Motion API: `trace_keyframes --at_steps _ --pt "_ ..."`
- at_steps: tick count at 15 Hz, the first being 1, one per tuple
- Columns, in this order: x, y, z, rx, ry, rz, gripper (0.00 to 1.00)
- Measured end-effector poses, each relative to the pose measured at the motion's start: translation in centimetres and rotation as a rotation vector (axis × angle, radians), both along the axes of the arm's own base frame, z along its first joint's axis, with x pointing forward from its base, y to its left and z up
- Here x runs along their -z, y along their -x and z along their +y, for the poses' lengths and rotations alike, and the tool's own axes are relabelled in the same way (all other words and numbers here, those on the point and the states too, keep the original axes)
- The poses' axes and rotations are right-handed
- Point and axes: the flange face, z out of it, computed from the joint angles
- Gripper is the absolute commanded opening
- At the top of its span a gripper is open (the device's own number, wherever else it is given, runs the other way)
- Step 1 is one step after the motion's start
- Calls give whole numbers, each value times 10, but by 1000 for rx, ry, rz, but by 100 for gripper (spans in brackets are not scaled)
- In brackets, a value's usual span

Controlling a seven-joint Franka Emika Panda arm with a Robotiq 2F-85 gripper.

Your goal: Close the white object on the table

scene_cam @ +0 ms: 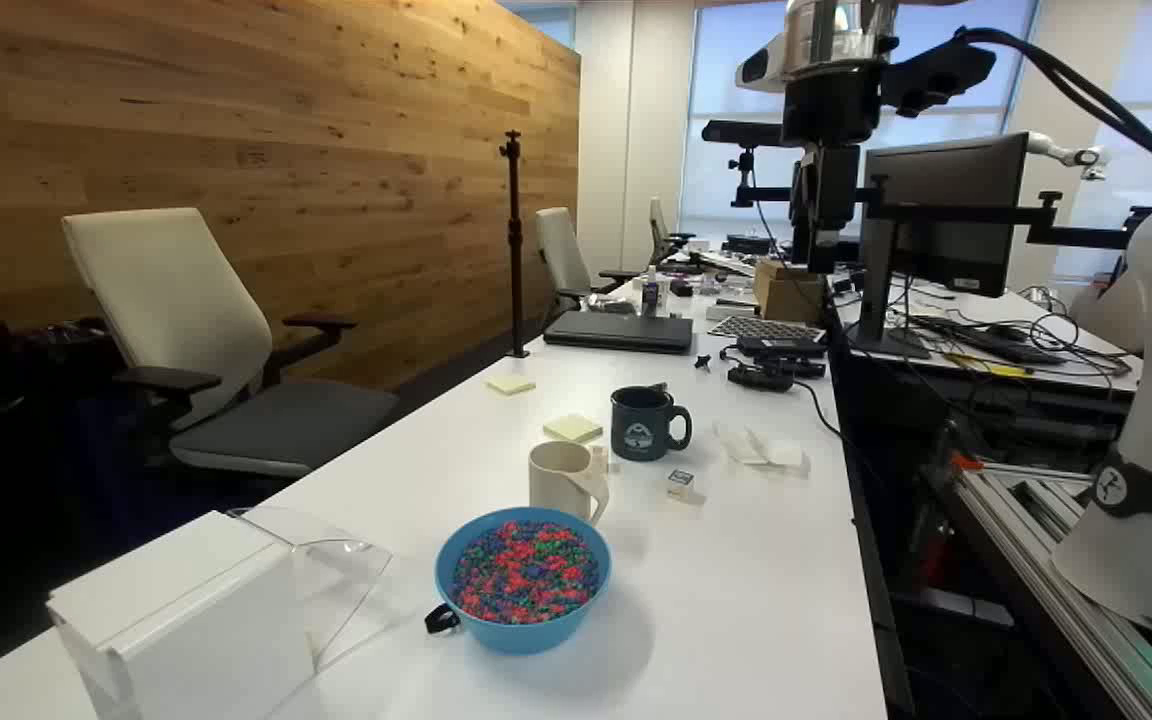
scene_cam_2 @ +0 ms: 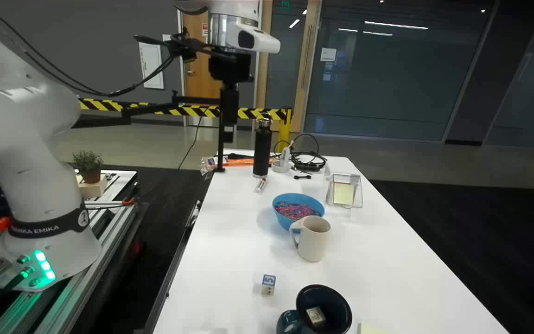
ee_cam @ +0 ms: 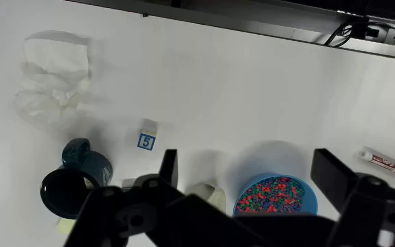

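Observation:
The white object is a large white box (scene_cam: 186, 620) at the near left of the white table (scene_cam: 766, 620) in an exterior view. Its thin clear flap (scene_cam: 346, 575) sticks out open toward the blue bowl. A clear piece with a yellow pad (scene_cam_2: 344, 192) stands beyond the bowl in an exterior view; I cannot make out the box's white walls there. The box is out of the wrist view. My gripper (ee_cam: 245, 166) is open and empty, fingers wide apart. In both exterior views the gripper (scene_cam: 818, 255) (scene_cam_2: 229, 137) points down, high above the table and away from the box.
A blue bowl (scene_cam: 524, 580) of coloured beads stands beside the flap. A cream mug (scene_cam: 561, 480), dark mug (scene_cam: 641, 425), small block (scene_cam: 680, 484) and crumpled tissue (scene_cam: 761, 447) lie farther along. A black bottle (scene_cam_2: 262, 148) and marker (ee_cam: 384, 163) are near the far end.

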Motion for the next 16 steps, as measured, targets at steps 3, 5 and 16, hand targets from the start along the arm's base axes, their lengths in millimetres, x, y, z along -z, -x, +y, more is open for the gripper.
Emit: trace_keyframes --at_steps 3,5,16 --pt "0 0 0 0 0 0 100" --pt "0 0 0 0 0 0 100" --pt "4 -5 4 34 -41 11 100"
